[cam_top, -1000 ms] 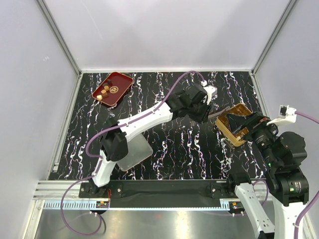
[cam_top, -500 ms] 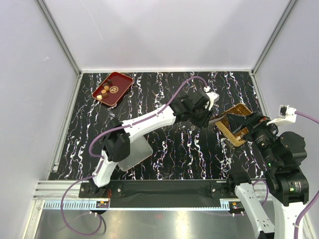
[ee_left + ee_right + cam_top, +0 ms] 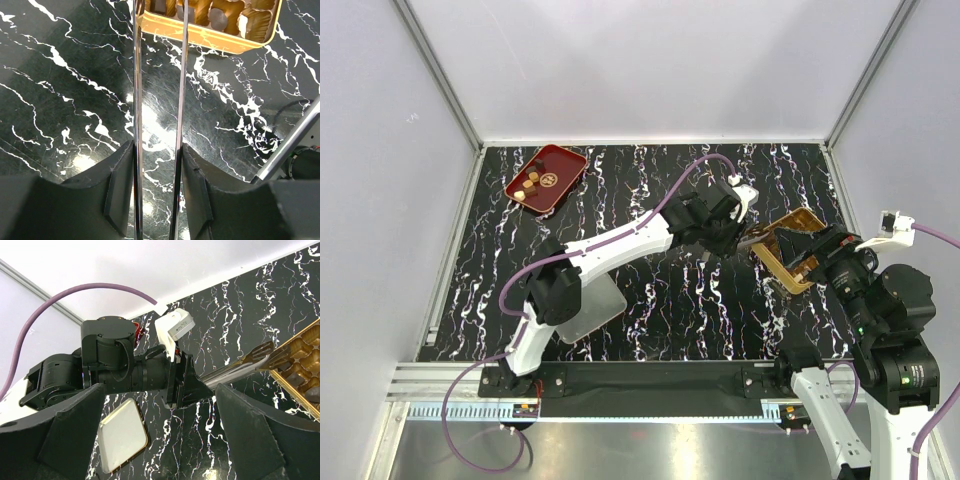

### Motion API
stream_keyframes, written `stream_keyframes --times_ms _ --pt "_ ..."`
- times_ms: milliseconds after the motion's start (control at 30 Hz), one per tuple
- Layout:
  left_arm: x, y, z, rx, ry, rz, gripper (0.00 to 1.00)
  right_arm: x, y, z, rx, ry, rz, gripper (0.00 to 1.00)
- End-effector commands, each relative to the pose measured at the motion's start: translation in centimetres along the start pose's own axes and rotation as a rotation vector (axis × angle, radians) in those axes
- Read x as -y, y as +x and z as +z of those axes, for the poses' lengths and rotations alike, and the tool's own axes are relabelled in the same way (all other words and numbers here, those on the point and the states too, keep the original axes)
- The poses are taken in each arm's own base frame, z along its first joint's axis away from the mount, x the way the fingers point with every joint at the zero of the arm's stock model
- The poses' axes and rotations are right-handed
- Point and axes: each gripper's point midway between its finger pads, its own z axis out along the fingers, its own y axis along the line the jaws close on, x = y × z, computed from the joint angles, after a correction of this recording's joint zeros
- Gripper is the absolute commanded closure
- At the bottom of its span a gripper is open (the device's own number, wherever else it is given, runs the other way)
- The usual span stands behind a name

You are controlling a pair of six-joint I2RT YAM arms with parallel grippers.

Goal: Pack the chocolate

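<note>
2 thin steel blades of a pair of tongs (image 3: 137, 100) ran between the fingers of the left gripper (image 3: 157, 175). Its jaws stood partly apart and were clamped on the outer faces of the blades, so the tongs were held but not squeezed fully together. The blade tips reached over the near wall of the gold box (image 3: 200, 35), above its cups. Whether a piece sat between the tips could not be told, because the left wrist view cut them off at its top edge.

Several cups already held chocolate (image 3: 218, 19). The rest of the pieces (image 3: 530, 185) lay well apart from the box on the red tray (image 3: 565, 165) at the far left corner of the table (image 3: 670, 290).

The right gripper (image 3: 810, 250) hung at the box with its jaws wide apart and gripped nothing; whether a finger rested on the box rim was unclear.

The step in hand looked like the drop into a cup. If so, the next move called for letting the blades spring apart over an empty cup, lifting the tips clear of the wall without catching it, and then swinging left to the tray for another piece.
</note>
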Motion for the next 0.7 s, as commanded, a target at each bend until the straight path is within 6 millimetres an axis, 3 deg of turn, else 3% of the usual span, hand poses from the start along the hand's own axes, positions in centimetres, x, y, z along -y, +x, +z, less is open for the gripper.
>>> stream_keyframes --times_ms 0,167,267,433,467,500,567,600,667 --pt "0.8 -3.5 -2.0 0.111 0.002 0.023 0.57 -0.7 -0.5 0.2 0.013 -0.030 0.003 0.00" --pt "0.4 -6.1 -5.8 0.198 -0.049 0.019 0.57 -0.8 -0.6 0.2 0.017 -0.032 0.006 0.00" --pt "-1.7 -7.2 -8.4 0.228 -0.157 0.006 0.57 -0.8 -0.6 0.1 0.018 -0.031 0.007 0.00" --pt "-8.8 -7.5 -12.4 0.241 -0.313 -0.100 0.57 -0.7 -0.3 0.1 0.014 -0.032 0.009 0.00" --pt "-10.2 -7.1 -13.6 0.244 -0.340 -0.124 0.57 -0.7 -0.4 0.0 0.015 -0.033 0.010 0.00" --pt "-13.2 -6.9 -14.7 0.248 -0.394 -0.178 0.57 -0.7 -0.3 0.0 0.014 -0.032 0.010 0.00" --pt "-16.3 -5.4 -16.6 0.246 -0.451 -0.239 0.57 -0.6 -0.3 0.0 0.015 -0.033 0.007 0.00" --pt "-19.4 -5.0 -17.9 0.257 -0.504 -0.298 0.57 -0.6 -0.3 0.0 0.016 -0.033 0.004 0.00" --pt "-22.3 -3.3 -19.9 0.251 -0.572 -0.354 0.57 -0.5 -0.3 0.0 0.016 -0.028 0.000 0.00"
